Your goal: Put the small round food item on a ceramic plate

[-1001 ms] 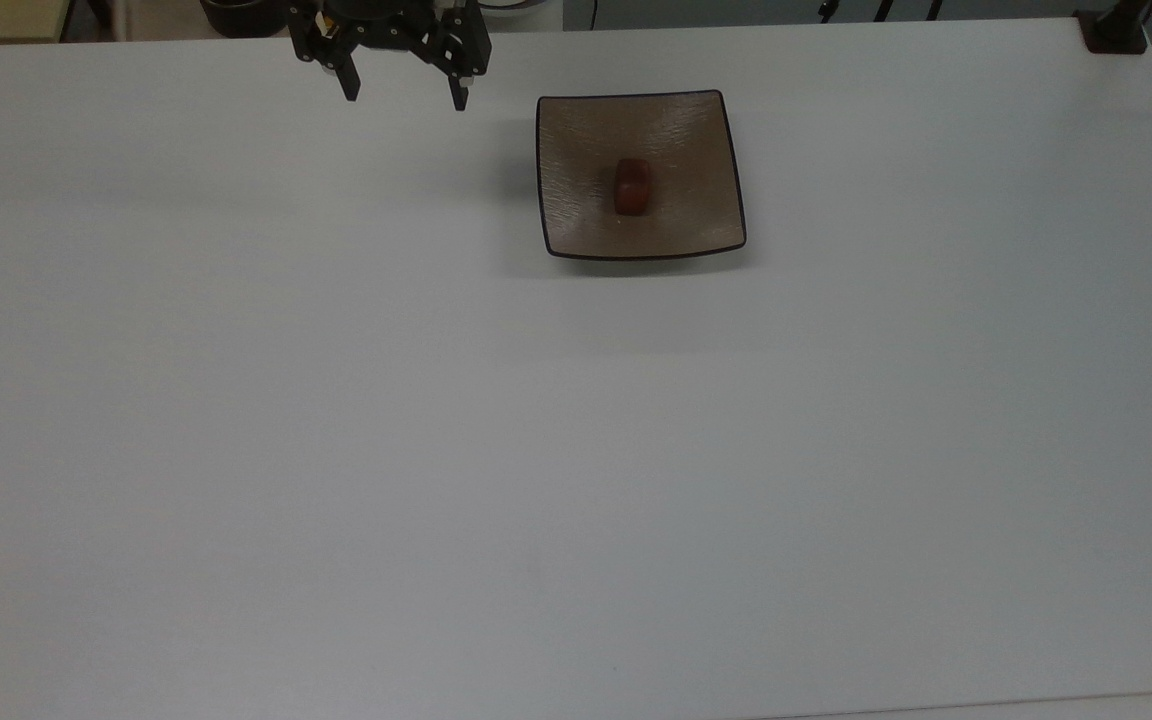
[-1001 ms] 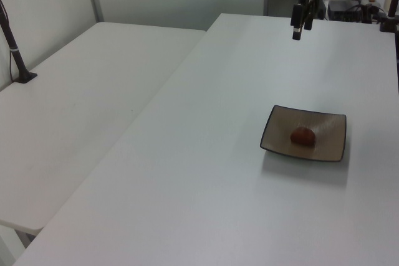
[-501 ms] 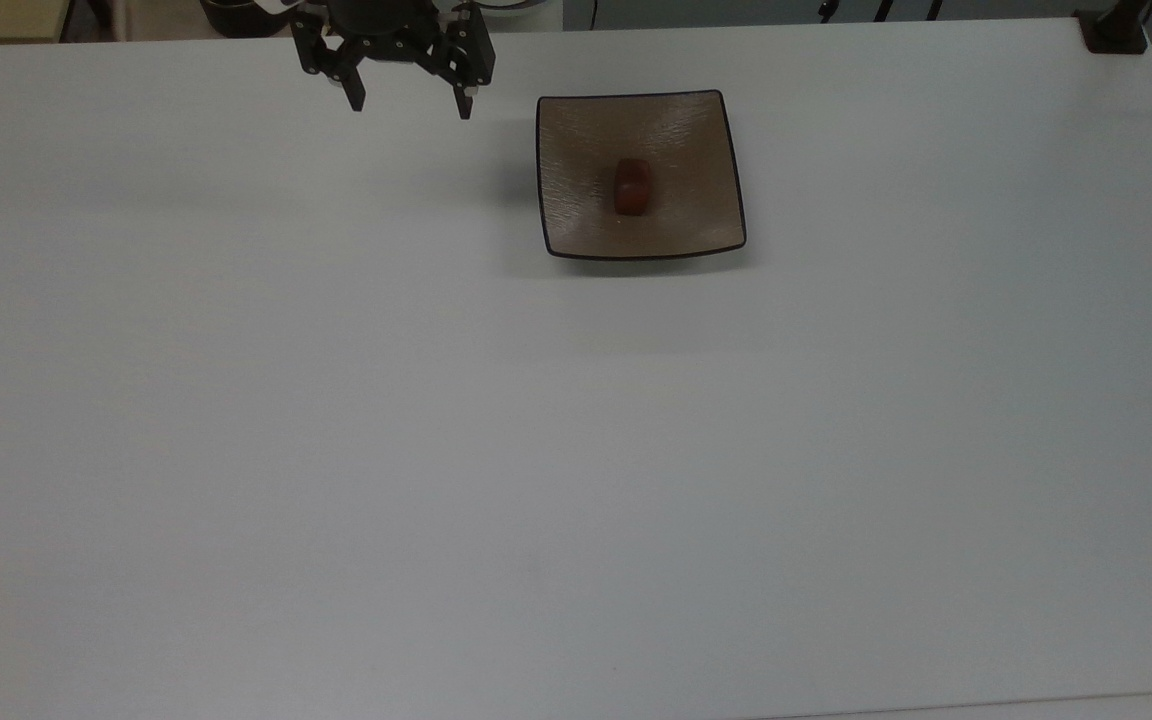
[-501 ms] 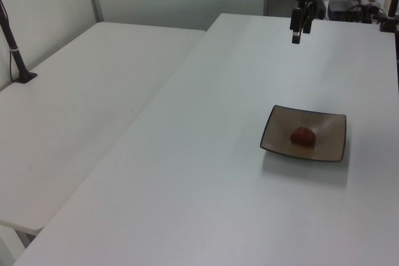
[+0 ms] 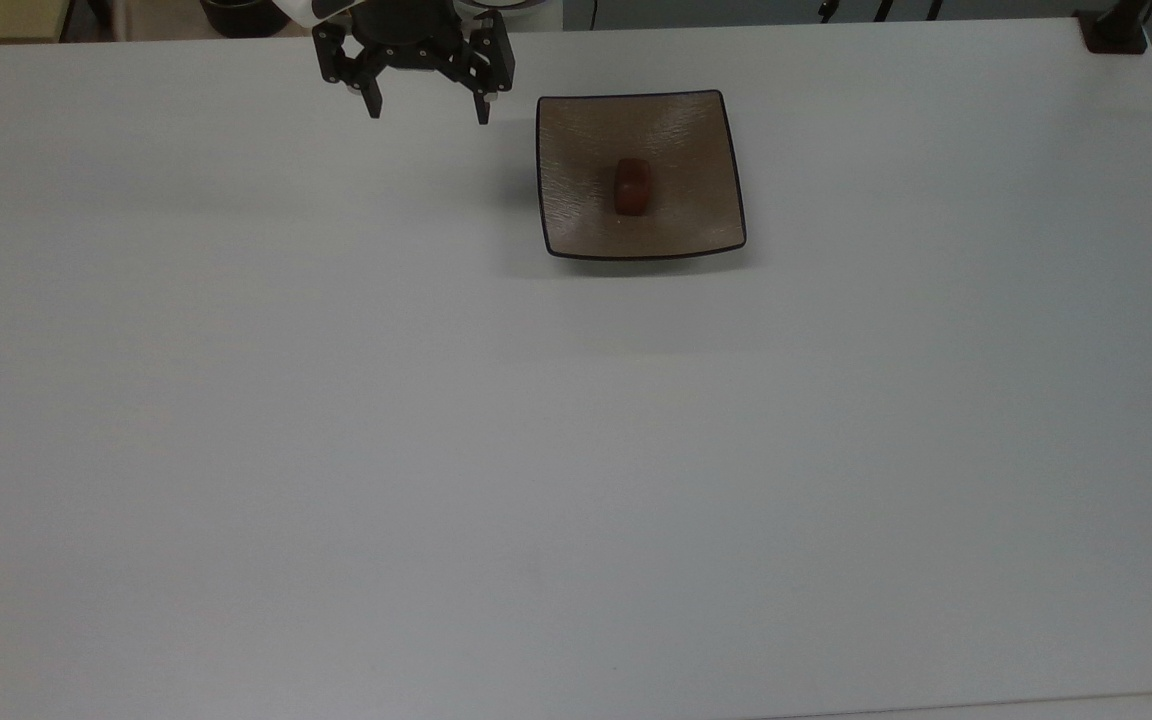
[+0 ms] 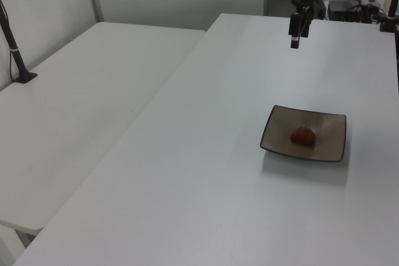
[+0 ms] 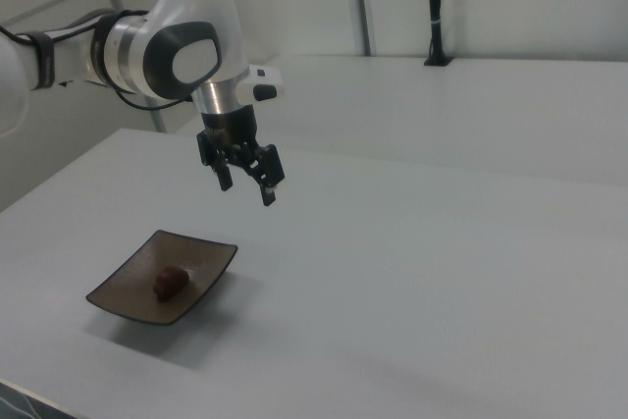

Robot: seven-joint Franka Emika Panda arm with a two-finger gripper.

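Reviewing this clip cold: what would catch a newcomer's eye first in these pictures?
First, the square brown ceramic plate with a dark rim on the wide white table, with the small reddish-brown rounded food item resting in its middle. Next, the black two-finger gripper on the white and silver robot arm, hanging open and empty above the table, off the plate toward the top view's left.

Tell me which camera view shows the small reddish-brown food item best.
The top view: the small reddish-brown food item lies unobstructed in the middle of the square brown ceramic plate, seen from straight above. The left view and right view show it from the side, low on the plate.
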